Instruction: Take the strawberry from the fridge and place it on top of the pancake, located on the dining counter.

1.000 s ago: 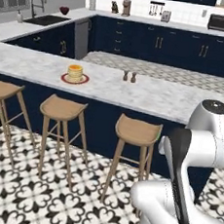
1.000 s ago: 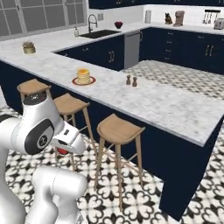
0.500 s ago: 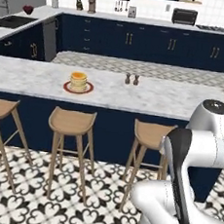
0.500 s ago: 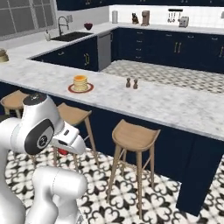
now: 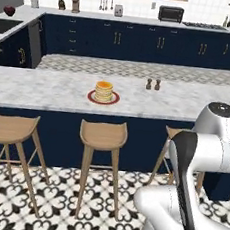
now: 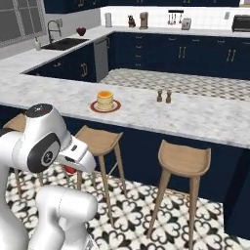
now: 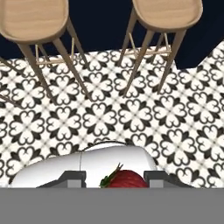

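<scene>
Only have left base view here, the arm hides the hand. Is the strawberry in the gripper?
Observer: Yes. In the hand view the strawberry sits between the two tips of the gripper.
Operator: Where's the hand relative to the dining counter?
Observer: The right base view shows it low beside the robot's body, below the top of the dining counter, with the strawberry showing red underneath it.
</scene>
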You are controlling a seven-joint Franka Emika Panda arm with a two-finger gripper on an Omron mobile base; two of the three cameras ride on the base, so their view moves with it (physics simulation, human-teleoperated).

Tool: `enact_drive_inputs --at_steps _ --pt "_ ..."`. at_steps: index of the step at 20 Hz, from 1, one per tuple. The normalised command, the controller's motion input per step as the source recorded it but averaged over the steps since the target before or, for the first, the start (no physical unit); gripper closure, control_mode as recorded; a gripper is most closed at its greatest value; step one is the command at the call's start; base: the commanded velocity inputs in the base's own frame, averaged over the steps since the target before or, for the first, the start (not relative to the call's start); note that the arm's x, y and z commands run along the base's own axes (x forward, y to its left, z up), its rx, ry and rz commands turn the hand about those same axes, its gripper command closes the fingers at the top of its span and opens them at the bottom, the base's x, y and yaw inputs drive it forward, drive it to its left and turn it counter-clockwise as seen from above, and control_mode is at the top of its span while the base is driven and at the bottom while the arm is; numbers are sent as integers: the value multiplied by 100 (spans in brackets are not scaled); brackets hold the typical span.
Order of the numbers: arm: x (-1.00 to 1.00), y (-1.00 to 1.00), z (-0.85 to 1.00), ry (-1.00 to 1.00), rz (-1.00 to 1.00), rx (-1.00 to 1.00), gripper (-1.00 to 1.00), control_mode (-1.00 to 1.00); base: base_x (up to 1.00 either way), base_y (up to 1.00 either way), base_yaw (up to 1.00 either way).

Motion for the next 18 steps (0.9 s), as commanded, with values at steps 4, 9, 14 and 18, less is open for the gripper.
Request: enact_drive_inputs --at_steps 4,9,14,18 --pt "0 0 0 0 0 0 100 100 66 100 -35" --pt "0 0 0 0 0 0 100 100 67 100 -31" --pt "0 0 0 0 0 0 100 100 95 70 -14" --pt "0 0 0 0 0 0 100 100 93 28 -7"
